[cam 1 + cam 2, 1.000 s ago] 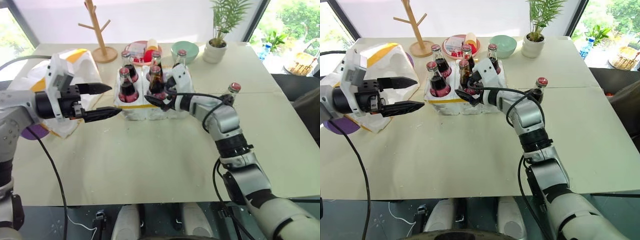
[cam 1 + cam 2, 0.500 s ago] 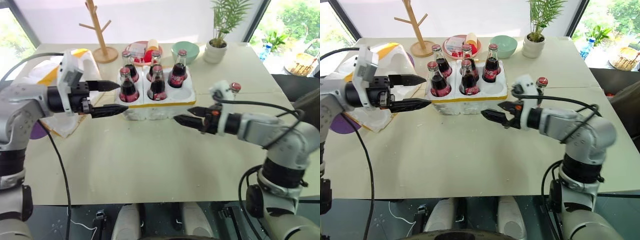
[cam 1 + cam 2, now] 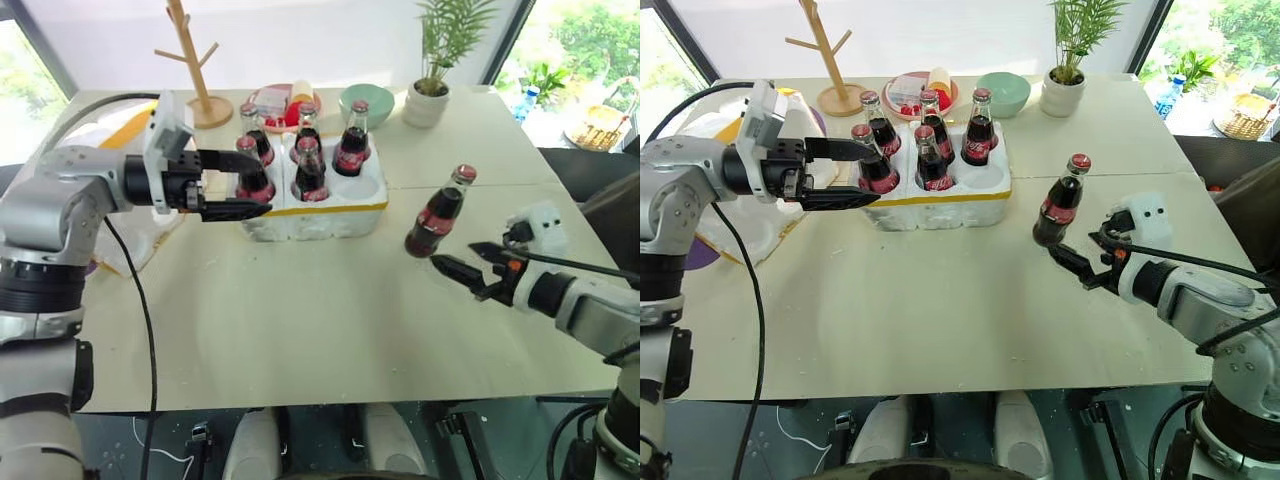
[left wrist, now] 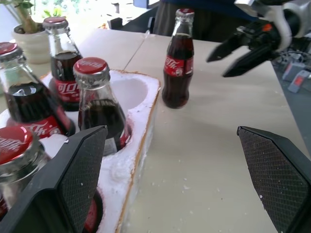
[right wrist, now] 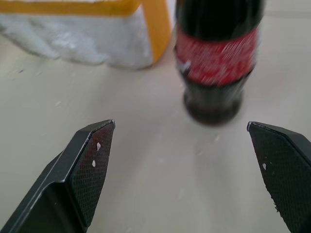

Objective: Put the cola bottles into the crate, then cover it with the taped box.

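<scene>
The crate (image 3: 325, 212), a low white styrofoam block with a yellow band, holds several cola bottles (image 3: 347, 150); its front right well (image 4: 129, 90) is empty. One cola bottle (image 3: 437, 215) stands loose on the table to the right of the crate. My left gripper (image 3: 238, 183) is open at the crate's left end, level with the front left bottle (image 4: 97, 102). My right gripper (image 3: 462, 262) is open and empty, just in front and to the right of the loose bottle (image 5: 217, 58), apart from it. The taped box (image 3: 110, 138) lies at the far left behind my left arm.
A wooden mug tree (image 3: 200, 70), a plate of small items (image 3: 280, 100), a green bowl (image 3: 368, 100) and a potted plant (image 3: 430, 95) line the table's far edge. A purple object (image 3: 695, 252) lies by the taped box.
My right gripper has drawn back from the crate, to the right and nearer, ending beside the loose bottle. My left gripper has moved right to the crate's left end.
</scene>
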You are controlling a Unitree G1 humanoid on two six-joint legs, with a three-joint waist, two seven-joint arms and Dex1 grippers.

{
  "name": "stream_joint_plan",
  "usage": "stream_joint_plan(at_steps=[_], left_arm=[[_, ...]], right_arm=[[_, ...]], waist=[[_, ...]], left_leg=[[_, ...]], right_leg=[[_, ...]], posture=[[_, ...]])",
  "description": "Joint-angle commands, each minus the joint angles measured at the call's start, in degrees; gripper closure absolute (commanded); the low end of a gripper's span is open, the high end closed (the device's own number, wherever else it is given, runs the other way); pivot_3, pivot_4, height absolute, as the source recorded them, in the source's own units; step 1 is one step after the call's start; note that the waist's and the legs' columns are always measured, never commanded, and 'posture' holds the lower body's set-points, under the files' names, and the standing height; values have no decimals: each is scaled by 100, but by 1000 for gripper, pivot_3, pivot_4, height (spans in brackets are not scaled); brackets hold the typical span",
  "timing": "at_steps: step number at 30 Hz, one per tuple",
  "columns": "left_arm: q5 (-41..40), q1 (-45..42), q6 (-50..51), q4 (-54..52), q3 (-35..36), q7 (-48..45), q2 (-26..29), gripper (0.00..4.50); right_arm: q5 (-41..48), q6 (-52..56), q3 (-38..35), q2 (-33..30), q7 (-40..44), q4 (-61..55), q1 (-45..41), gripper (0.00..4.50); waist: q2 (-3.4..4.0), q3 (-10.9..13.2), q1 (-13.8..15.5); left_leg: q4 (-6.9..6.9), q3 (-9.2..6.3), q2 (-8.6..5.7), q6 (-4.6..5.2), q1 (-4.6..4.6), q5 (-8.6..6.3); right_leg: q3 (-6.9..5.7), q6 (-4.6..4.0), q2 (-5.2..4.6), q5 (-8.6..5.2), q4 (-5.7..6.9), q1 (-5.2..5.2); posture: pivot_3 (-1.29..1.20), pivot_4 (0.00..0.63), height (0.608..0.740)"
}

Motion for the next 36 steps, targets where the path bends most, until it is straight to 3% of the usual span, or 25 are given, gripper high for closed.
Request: stream_joint_plan(at_steps=[1, 15, 18, 20, 23, 29, 36], left_arm=[[-92, -76, 47, -288, 104, -103, 17, 0], [-409, 159, 462, -1210, 144, 70, -112, 0], [-464, 208, 525, -1336, 160, 150, -110, 0], [-507, 243, 579, -1415, 195, 197, -102, 0], [-553, 340, 618, -1518, 253, 278, -69, 0], [-585, 412, 641, -1529, 375, 433, -29, 0], [-538, 431, 601, -1500, 446, 589, -32, 0]], right_arm=[[-512, -869, 308, 132, -261, 75, 41, 38], [-1618, -2875, 1487, 849, -424, 2218, -787, 38], [-1661, -3065, 1528, 714, -212, 2432, -930, 853], [-1574, -3041, 1480, 595, -47, 2300, -941, 1733], [-1408, -3021, 1314, 371, 180, 2089, -1145, 1691], [-1067, -3006, 1430, 261, 474, 2378, -2593, 1691], [-1317, -3188, 2073, 911, 519, 3381, -3740, 1691]], waist=[[0, 0, 1], [0, 0, -1], [0, 0, 7], [1, 0, 8], [6, 4, 4], [26, 17, -63], [23, 15, -3]], left_leg=[[0, 0, 0, 0, -1, 0], [2, -1, 0, 0, 1, 1], [1, -1, 0, 0, 0, 1], [1, -2, 0, 0, -2, 0], [1, -1, 0, 0, -3, 0], [0, 4, 2, -1, 2, 1], [-5, 9, 10, -1, -4, 1]], right_leg=[[0, 0, 0, 0, -1, 0], [0, 0, 0, 0, 1, 2], [-1, 0, 1, 0, 1, 2], [-1, 0, 0, 0, 0, 1], [0, 1, -2, 0, -1, 1], [15, 0, 7, 1, 7, -10], [10, -6, 15, -3, 2, -11]], posture=[[0, 150, 740], [0, 150, 740], [0, 150, 740], [0, 150, 740], [0, 150, 740], [0, 150, 740], [0, 150, 740]])
